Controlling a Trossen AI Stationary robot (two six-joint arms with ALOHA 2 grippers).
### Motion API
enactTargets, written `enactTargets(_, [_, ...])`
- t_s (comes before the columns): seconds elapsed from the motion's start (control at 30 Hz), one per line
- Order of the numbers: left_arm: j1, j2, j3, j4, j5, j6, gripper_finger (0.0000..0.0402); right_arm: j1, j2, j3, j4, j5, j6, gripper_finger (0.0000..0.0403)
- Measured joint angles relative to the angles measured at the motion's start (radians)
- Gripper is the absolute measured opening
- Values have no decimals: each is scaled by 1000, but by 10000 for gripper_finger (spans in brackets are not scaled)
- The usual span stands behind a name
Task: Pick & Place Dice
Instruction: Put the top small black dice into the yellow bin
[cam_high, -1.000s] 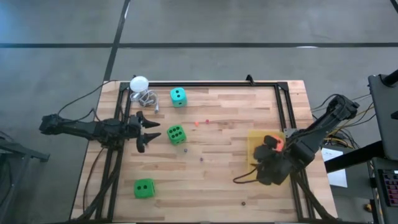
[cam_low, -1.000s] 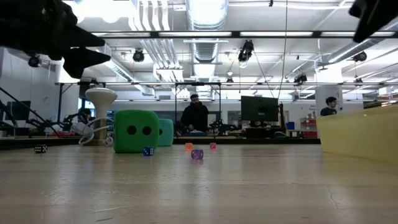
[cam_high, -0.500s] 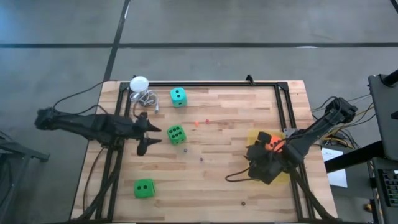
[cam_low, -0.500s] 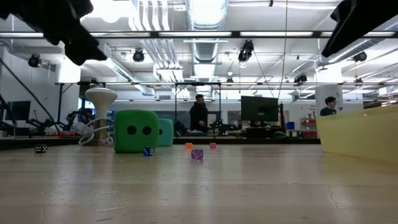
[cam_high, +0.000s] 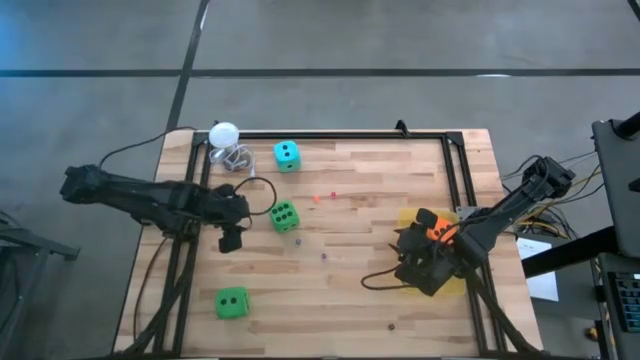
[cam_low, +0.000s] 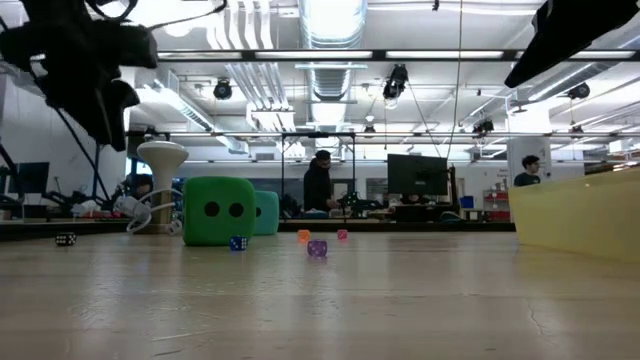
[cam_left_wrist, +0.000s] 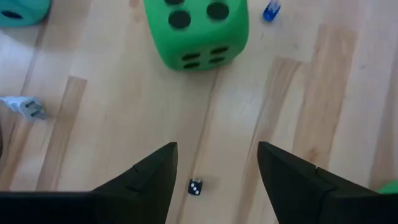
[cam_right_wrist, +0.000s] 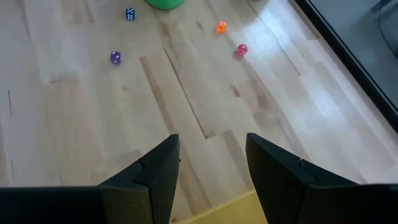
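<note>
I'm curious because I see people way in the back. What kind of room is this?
Probably a robot lab or workshop. A wooden table carries two robot arms, and the low view shows computer monitors, people at desks and bare ceiling pipes.

Bright, even overhead light; ceiling strip lights (cam_low: 330, 20) glare in the low view, leaving the arms as dark silhouettes.

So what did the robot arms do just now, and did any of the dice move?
The left pincer turned to point down by the middle green die, open and empty. The right pincer shifted a little over the yellow tray's edge, open too, leaving the orange die lying there. The teal die, other green die and white corded device stayed put.
</note>
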Motion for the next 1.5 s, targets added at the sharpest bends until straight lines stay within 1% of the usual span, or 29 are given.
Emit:
enactTargets(0.13, [0, 8, -23, -21, 0, -10, 221, 0, 1, -3, 3, 0, -32, 178])
enactTargets(0.27, [1, 7, -32, -31, 3, -66, 227, 0, 0, -6, 2, 1, -46, 178])
enactTargets(0.4, [9, 15, -32, -30, 69, -161, 230, 0, 0, -6, 3, 1, -46, 178])
enactTargets(0.47, [13, 19, -35, -42, 86, -201, 230, 0, 0, -6, 3, 1, -47, 178])
enactTargets(0.6, [32, 56, -37, -103, 106, -227, 226, 0, 0, -7, 4, 2, -53, 178])
enactTargets(0.7, [60, 100, -37, -134, 106, -228, 226, 0, 0, -9, 6, 2, -53, 178])
enactTargets(0.9, [104, 189, -38, -120, 105, -189, 230, 1, 0, -15, 13, -2, -38, 178])
enactTargets(1.03, [106, 246, -38, -112, 96, -173, 233, 4, 0, -25, 13, -5, -26, 178])
enactTargets(1.23, [106, 335, -39, -62, 90, -88, 240, 7, 0, -49, 15, -7, -23, 178])
enactTargets(1.33, [106, 372, -39, -64, 90, -52, 244, 7, 0, -60, 17, -8, -10, 178])
enactTargets(1.5, [106, 406, -54, -60, 98, -47, 244, 7, 0, -68, 16, -13, 0, 178])
